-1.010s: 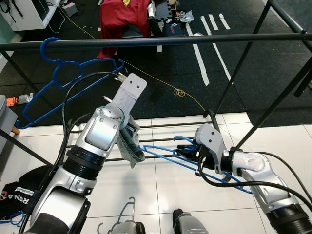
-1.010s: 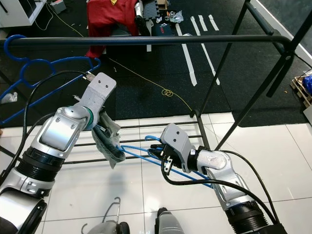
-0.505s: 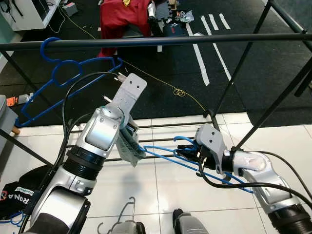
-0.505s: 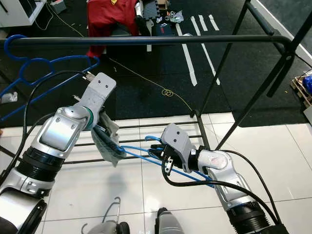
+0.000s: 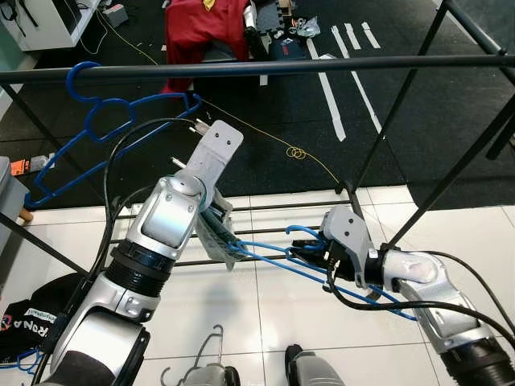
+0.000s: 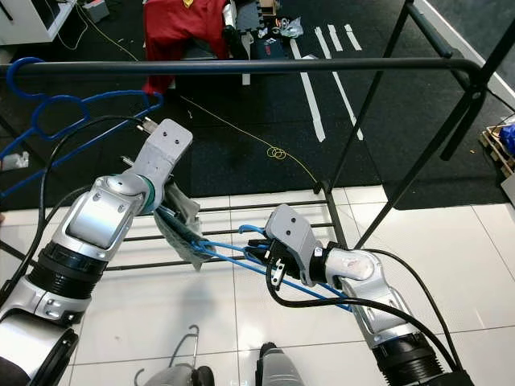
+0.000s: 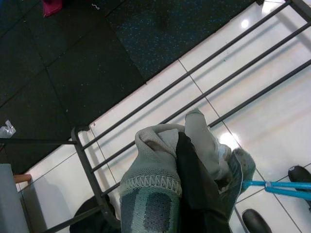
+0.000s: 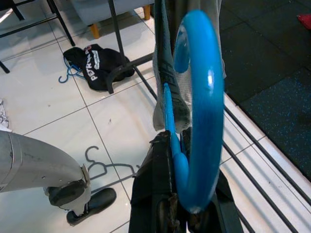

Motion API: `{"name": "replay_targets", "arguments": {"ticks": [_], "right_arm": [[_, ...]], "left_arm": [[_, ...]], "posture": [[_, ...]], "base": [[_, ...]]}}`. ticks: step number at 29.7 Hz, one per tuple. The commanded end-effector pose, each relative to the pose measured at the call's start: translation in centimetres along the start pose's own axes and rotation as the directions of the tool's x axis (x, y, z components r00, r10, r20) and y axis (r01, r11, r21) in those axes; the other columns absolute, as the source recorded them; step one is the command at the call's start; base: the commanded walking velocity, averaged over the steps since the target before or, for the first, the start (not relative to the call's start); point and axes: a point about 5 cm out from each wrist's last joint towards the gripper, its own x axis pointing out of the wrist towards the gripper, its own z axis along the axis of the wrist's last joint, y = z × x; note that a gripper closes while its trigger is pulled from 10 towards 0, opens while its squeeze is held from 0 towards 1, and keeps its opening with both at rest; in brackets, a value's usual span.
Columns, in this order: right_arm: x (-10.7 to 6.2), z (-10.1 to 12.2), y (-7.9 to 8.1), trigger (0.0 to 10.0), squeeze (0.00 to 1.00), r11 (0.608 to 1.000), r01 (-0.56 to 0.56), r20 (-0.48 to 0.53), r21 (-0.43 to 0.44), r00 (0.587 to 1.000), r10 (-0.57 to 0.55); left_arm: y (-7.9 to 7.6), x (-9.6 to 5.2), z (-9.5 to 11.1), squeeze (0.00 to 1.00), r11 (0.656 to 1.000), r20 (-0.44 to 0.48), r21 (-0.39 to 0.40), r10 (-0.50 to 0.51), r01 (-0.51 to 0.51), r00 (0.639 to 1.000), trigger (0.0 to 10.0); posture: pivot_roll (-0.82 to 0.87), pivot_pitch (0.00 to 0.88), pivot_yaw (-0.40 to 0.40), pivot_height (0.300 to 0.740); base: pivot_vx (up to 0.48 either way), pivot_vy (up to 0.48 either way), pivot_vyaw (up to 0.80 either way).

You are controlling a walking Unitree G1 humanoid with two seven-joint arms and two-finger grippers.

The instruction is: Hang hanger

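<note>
A blue hanger (image 5: 269, 253) is held low over the white tiles, with my right gripper (image 5: 312, 251) shut on its neck just under the hook (image 8: 201, 97). My left gripper (image 5: 217, 232) is shut on a grey and teal cloth (image 5: 216, 240) that lies over the hanger's left end; a black finger (image 7: 192, 184) shows inside the cloth (image 7: 155, 194). The black top rail (image 5: 322, 64) of the clothes rack crosses above both arms. A second blue hanger (image 5: 105, 121) hangs on the rail at the left.
The rack's lower bars (image 5: 273, 209) run under the arms and its slanted struts (image 5: 451, 177) rise on the right. A black shirt (image 5: 24, 318) and grey hangers (image 5: 201, 366) lie on the tiles. A red garment (image 5: 205, 32) sits at the back.
The cloth has shifted only slightly at the hanger's left end. The right gripper and hanger have stayed nearly still.
</note>
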Motion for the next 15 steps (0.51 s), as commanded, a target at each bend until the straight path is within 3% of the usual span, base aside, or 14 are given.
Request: {"name": "replay_targets", "arguments": {"ticks": [1,15], "right_arm": [[0.6,-0.2,0.2,10.0,0.00,1.000,-0.009,0.008,0.008,1.000,0.009],[4.1,0.7,0.0,10.0,0.00,0.999,-0.008,0.069,0.047,0.998,0.005]], "left_arm": [[-0.2,-0.2,0.4,0.00,1.000,0.000,0.008,0.003,-0.003,1.000,10.0],[-1.4,-1.1,0.7,0.00,1.000,-0.014,-0.031,0.001,-0.002,1.000,10.0]], "posture": [[-0.06,0.107,0.111,0.740],[-0.04,0.111,0.101,0.740]], "base": [[0.000,0.000,0.00],[0.000,0.000,0.00]]}}
